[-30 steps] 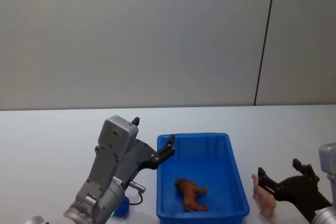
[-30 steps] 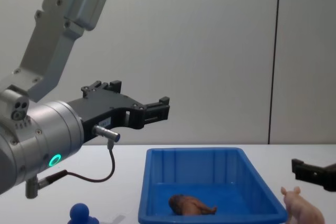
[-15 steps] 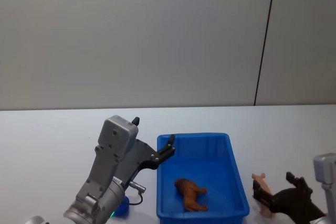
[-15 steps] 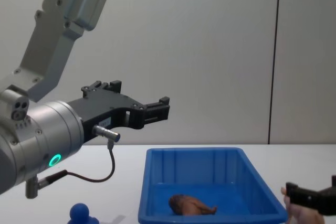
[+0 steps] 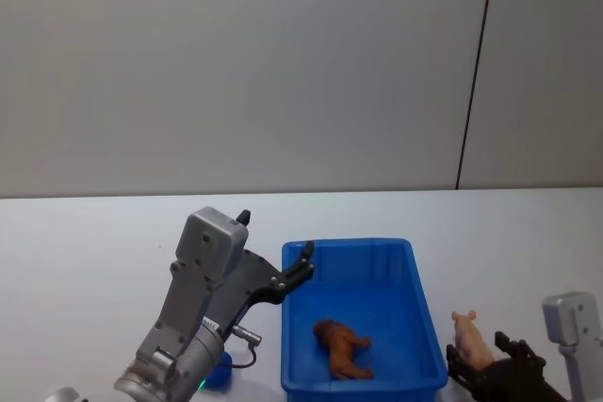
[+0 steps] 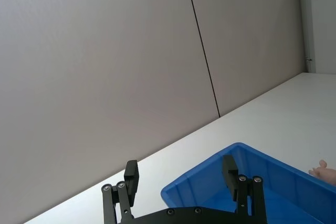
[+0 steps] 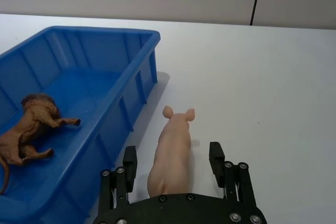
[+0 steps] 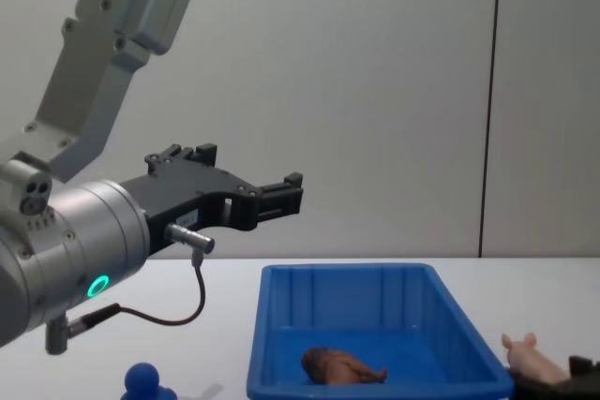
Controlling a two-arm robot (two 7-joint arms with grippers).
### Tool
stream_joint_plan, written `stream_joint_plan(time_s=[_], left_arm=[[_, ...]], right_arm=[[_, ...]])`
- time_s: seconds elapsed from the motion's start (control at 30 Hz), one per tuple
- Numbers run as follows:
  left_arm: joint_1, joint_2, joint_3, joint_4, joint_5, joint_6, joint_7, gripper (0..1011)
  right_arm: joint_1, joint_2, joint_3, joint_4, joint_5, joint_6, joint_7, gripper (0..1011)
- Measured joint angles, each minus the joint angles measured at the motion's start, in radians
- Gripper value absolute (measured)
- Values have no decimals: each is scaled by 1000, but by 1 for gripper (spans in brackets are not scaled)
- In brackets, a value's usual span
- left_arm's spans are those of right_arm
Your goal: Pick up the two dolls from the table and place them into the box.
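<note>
Box (image 5: 347, 244): tabletop (image 5: 94, 242), toward near edge.
Brown animal (image 5: 341, 347): lying inside box.
Pink pig (image 5: 468, 338): upright on tabletop just right of box, between the closing jaws of right gripper (image 7: 173, 156).
Blue figure (image 5: 218, 371): left of box, part-hidden by left arm (image 5: 188, 308).
Left gripper (image 6: 180, 169): raised over box's far-left corner, jaws released, empty.

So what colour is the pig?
Pale pink. The pig shows best in the right wrist view.
</note>
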Motion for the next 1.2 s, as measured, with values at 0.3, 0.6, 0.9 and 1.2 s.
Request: stream_joint_plan(time_s=[0.3,0.6,0.9,1.2], left_arm=[[0,0,0,0,0,0,0,1001],[0,0,0,0,0,0,0,1001],[0,0,0,0,0,0,0,1001],[0,0,0,0,0,0,0,1001]], right_arm=[[3,-5,-5,14,-18,10,0,623],[0,-5,-8,-7,-46,-3,-5,375],[-4,1,-7,-73,-68,-47,3,376],[12,-3,-10,-123,-74,-84,58,375]])
